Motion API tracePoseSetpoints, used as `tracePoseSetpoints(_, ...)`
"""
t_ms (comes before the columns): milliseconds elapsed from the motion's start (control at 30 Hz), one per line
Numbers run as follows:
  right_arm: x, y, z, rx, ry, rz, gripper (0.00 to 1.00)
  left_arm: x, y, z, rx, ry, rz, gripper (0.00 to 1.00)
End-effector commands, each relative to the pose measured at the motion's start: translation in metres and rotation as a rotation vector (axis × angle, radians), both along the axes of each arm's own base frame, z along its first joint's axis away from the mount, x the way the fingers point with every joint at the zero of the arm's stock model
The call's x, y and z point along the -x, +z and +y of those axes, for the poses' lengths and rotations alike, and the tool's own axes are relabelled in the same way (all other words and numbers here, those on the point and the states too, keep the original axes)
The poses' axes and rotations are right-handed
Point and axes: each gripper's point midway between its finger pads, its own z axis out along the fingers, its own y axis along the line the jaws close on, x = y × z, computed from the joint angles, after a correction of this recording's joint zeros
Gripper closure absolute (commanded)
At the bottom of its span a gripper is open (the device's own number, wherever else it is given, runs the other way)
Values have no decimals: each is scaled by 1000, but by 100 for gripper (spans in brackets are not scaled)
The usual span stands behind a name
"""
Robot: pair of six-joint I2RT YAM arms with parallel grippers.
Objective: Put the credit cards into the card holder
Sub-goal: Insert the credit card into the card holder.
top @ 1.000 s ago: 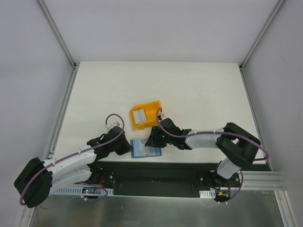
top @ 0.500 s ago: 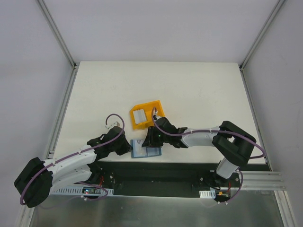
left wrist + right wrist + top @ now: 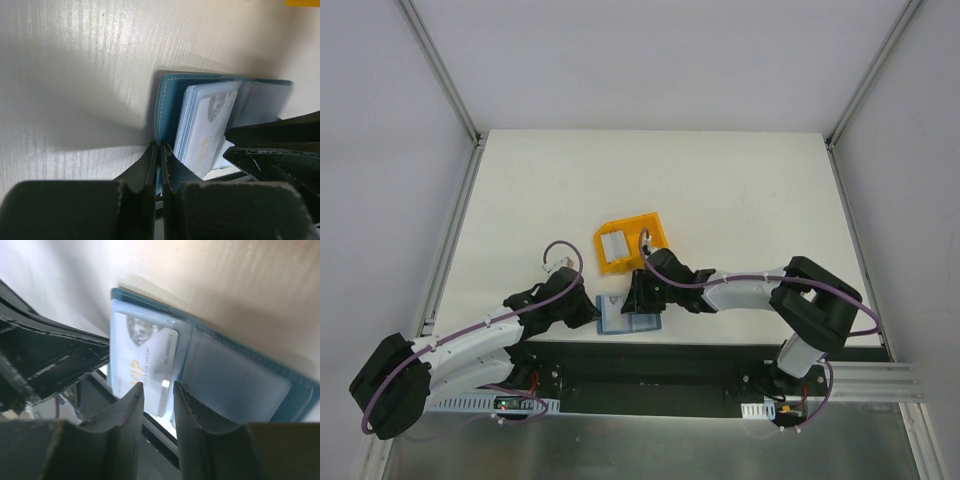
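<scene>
White table (image 3: 750, 200), 6 o'clock edge: card holder (image 3: 620, 320) lies open, one credit card (image 3: 142, 355) on its pocket page. Left gripper (image 3: 159, 147) clamps the cover edge, likely pinning it; right gripper (image 3: 157, 388), jaws slightly apart, straddles the card's end, probably seating it.

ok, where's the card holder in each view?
Top: card holder just below centre, under the yellow bin.
Left wrist: card holder centre-right, lying open.
Right wrist: card holder centre to right edge, lying open.
Landmark: the pale printed card in it, clear in both wrist views, too small to pick out in top.
</scene>
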Motion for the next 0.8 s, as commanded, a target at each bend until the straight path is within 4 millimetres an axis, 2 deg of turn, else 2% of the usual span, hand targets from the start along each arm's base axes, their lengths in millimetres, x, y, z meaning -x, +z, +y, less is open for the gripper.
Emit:
tracePoseSetpoints(0, -12, 22, -15, 80, -4, -107, 64, -3, 10, -1, 5, -22, -41, 100)
tracePoseSetpoints(100, -15, 30, -22, 114, -3, -154, 62, -6, 21, -5, 27, -42, -77, 100)
tracePoseSetpoints(200, -14, 41, -13, 102, 22, -190, 58, -9, 32, -10, 46, -65, -107, 100)
tracePoseSetpoints(433, -3, 36, 3, 183, 86, -199, 53, -11, 47, -19, 84, -100, -127, 100)
tracePoseSetpoints(767, -1, 28, 12, 247, 111, -220, 50, -10, 50, -20, 97, -106, -134, 100)
